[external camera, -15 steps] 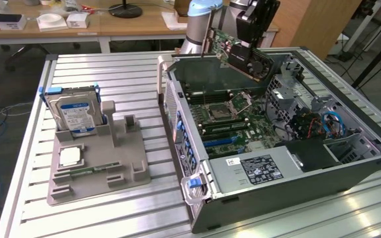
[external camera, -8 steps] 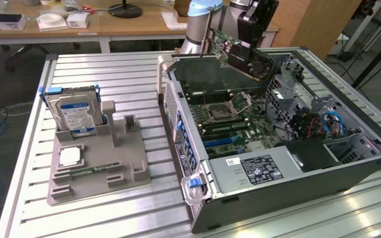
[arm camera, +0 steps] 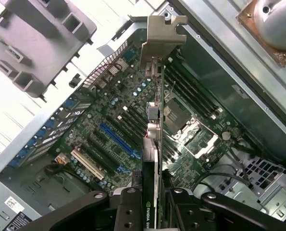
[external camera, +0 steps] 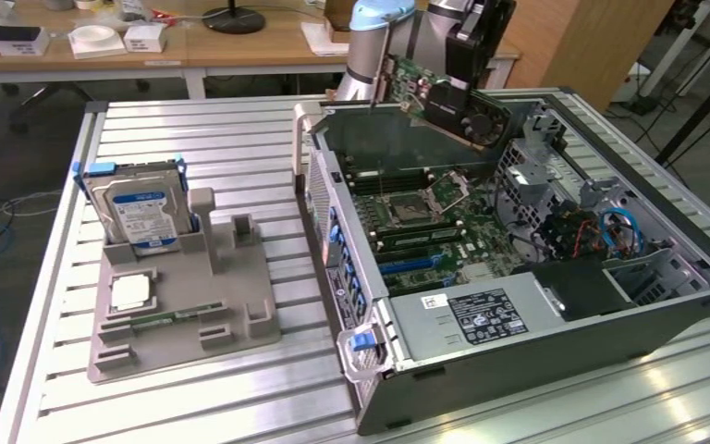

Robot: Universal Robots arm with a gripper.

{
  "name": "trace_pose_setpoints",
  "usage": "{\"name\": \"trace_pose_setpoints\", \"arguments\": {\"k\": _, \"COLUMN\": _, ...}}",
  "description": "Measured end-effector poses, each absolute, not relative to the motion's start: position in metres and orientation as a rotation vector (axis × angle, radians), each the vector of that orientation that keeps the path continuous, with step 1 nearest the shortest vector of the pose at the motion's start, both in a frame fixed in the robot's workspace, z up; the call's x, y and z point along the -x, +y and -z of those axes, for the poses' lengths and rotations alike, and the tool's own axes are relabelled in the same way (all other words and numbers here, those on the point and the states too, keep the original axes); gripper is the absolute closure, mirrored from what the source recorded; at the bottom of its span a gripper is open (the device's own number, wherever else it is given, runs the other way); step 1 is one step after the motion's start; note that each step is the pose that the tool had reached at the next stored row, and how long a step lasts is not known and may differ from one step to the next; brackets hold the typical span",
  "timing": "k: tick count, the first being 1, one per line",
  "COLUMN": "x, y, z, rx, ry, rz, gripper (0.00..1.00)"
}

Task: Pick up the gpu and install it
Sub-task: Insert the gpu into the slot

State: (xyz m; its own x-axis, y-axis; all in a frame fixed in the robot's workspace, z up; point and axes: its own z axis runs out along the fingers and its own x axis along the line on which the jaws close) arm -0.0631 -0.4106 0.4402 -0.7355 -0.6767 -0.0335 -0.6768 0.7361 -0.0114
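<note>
Edgewise within the pincer (arm camera: pixel 151 209): gpu (external camera: pixel 466 111)

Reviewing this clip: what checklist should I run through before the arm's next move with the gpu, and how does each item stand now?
1. Grip on the gpu: ok, the gripper has its fingers shut on it.
2. Card clear of the motherboard: ok, it hangs above the open case.
3. Blue slot free of cables: ok.
4. Card lined up with a slot: cannot tell.
5. Card seated: not ok, not yet inserted.
</note>
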Motion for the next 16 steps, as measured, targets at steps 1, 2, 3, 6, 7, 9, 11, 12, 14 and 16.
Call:
{"name": "trace_pose_setpoints", "arguments": {"k": 1, "x": 0.0631, "y": -0.4106, "z": -0.4401, "rx": 1.141, "ry": 2.889, "rz": -0.003, "gripper": 0.74}}
{"name": "trace_pose_setpoints", "arguments": {"k": 2, "x": 0.0631, "y": -0.4106, "z": -0.4400, "rx": 1.152, "ry": 2.885, "rz": -0.003, "gripper": 0.74}}
{"name": "trace_pose_setpoints", "arguments": {"k": 3, "x": 0.0631, "y": -0.4106, "z": -0.4400, "rx": 1.163, "ry": 2.880, "rz": -0.003, "gripper": 0.74}}
{"name": "trace_pose_setpoints", "arguments": {"k": 6, "x": 0.0631, "y": -0.4105, "z": -0.4398, "rx": 1.199, "ry": 2.865, "rz": -0.004, "gripper": 0.74}}
{"name": "trace_pose_setpoints", "arguments": {"k": 7, "x": 0.0631, "y": -0.4105, "z": -0.4397, "rx": 1.213, "ry": 2.860, "rz": -0.004, "gripper": 0.74}}
{"name": "trace_pose_setpoints", "arguments": {"k": 9, "x": 0.0631, "y": -0.4104, "z": -0.4395, "rx": 1.240, "ry": 2.848, "rz": -0.005, "gripper": 0.74}}
{"name": "trace_pose_setpoints", "arguments": {"k": 11, "x": 0.0631, "y": -0.4104, "z": -0.4395, "rx": 1.266, "ry": 2.837, "rz": -0.005, "gripper": 0.74}}
{"name": "trace_pose_setpoints", "arguments": {"k": 12, "x": 0.0631, "y": -0.4104, "z": -0.4394, "rx": 1.278, "ry": 2.831, "rz": -0.005, "gripper": 0.74}}
{"name": "trace_pose_setpoints", "arguments": {"k": 14, "x": 0.0631, "y": -0.4104, "z": -0.4393, "rx": 1.303, "ry": 2.820, "rz": -0.006, "gripper": 0.74}}
{"name": "trace_pose_setpoints", "arguments": {"k": 16, "x": 0.0631, "y": -0.4103, "z": -0.4392, "rx": 1.326, "ry": 2.809, "rz": -0.006, "gripper": 0.74}}
